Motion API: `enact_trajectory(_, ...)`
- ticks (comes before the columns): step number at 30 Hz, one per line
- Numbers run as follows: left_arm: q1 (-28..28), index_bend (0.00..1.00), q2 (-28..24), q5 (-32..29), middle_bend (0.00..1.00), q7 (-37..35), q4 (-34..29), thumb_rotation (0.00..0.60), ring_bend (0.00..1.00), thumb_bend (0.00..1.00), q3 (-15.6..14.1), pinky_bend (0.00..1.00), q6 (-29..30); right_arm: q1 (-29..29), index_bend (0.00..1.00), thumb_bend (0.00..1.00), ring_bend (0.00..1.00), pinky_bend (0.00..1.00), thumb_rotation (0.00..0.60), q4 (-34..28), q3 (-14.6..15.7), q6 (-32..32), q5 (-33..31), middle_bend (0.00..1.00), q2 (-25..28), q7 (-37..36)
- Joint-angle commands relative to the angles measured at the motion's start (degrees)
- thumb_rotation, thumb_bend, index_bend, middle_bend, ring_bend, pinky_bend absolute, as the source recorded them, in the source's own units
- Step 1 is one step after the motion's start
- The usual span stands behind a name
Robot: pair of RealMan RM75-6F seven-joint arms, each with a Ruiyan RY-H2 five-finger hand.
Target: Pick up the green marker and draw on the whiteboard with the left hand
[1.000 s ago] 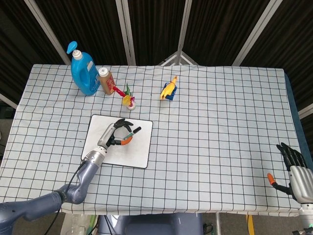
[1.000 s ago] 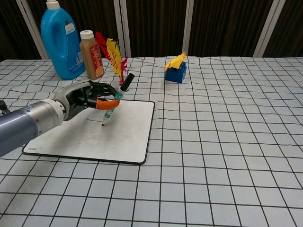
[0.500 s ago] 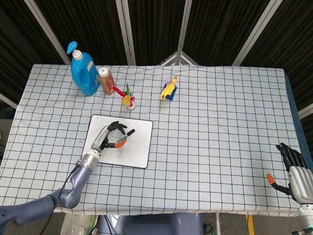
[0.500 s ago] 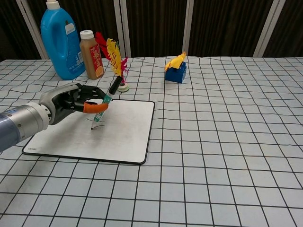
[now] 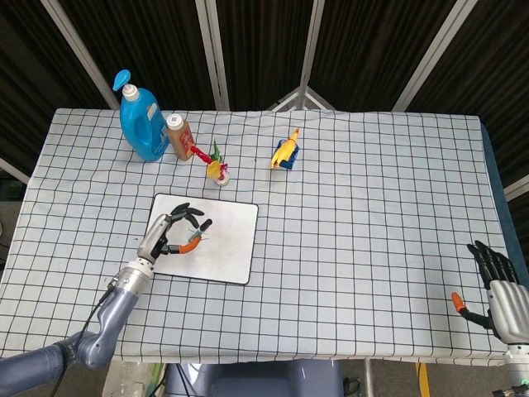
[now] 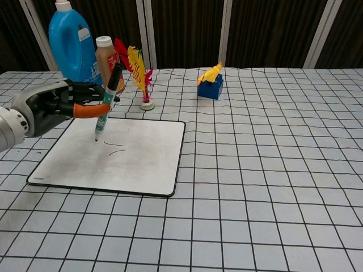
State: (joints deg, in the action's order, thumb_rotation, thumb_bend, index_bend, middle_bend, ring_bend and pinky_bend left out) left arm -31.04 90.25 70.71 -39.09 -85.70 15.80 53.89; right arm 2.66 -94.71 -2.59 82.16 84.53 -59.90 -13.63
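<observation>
From the head view I see my left hand in the lower left part of the frame, over the left side of the whiteboard, its fingers curled around the green marker, which it pinches between the orange-tipped thumb and the fingers. The whiteboard lies flat on the checked tablecloth. In the upper left stand a blue detergent bottle and, touching or just beside it, a brown bottle; a small feathered toy is near them, and a blue block with a yellow figure sits toward the upper middle. My right hand is in the lower right corner, over the table's front right corner, fingers spread and holding nothing. In the chest view my left hand shows at the left edge, gripping the green marker nearly upright, black cap up, tip down at the whiteboard; I cannot tell whether the tip touches the surface. A short dark stroke is on the board just right of the tip. The blue detergent bottle and brown bottle stand behind the hand, the feathered toy beyond the board's far edge, the blue block in the upper middle.
</observation>
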Motion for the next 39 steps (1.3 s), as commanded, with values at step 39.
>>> enact_trajectory(39, -1.6, 0.52, 0.2, -14.2, 0.00, 56.3, 13.8, 0.600, 0.00, 0.32, -6.4, 0.00, 4.5, -0.1, 0.00, 0.35, 0.00, 0.00, 0.600, -0.1, 0.0, -0.3, -0.3, 0.00, 0.2, 0.0)
